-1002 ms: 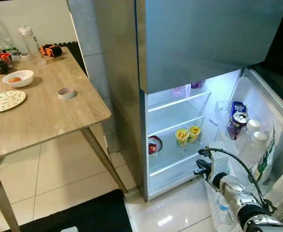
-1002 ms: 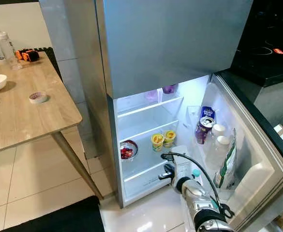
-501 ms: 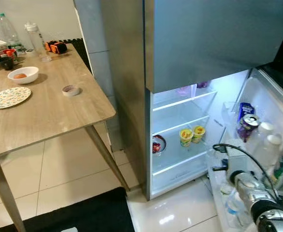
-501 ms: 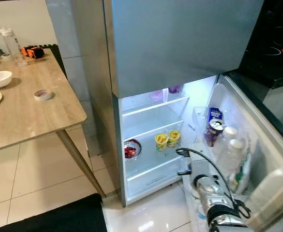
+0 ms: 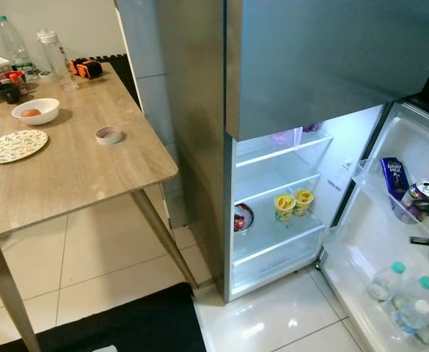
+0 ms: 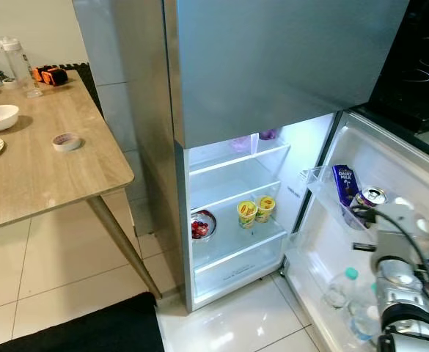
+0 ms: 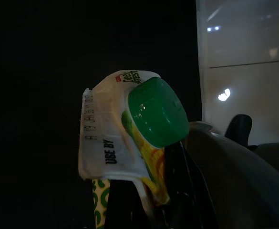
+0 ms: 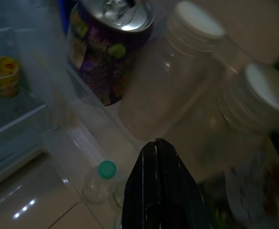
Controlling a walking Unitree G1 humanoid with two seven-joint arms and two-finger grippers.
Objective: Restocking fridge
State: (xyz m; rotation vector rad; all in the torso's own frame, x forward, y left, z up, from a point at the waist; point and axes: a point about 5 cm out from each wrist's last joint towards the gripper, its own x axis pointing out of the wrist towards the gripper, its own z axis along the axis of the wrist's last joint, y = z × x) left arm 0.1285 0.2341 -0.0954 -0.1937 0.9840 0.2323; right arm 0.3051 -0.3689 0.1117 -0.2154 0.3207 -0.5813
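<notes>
Tiled kitchen floor (image 5: 89,257), wooden table (image 5: 67,176) on the robot's left, steel fridge (image 5: 199,110) ahead with its lower door (image 6: 390,169) swung open to the right. On the lit inner shelves, two yellow cups (image 5: 292,204) and a red-filled bowl (image 5: 242,218) were seen. On the upper door shelf, a blue chocolate bar (image 6: 344,183) was seen just beside a purple can (image 8: 108,47), with two clear white-capped bottles (image 8: 177,76) next to it. Green-capped water bottles (image 5: 412,301) were stored in the lower door rack.

The right gripper (image 8: 156,145) was held at the door shelf, near the can and clear bottles, its fingers pressed together with nothing between them. The left gripper (image 7: 144,210) was seen in the dark wrist view, clamped on a green-capped carton (image 7: 129,133), held in shade away from the fridge shelves.

On the table, a white bowl (image 5: 31,111), a patterned plate (image 5: 12,145) and a tape roll (image 5: 108,135) were noted.
</notes>
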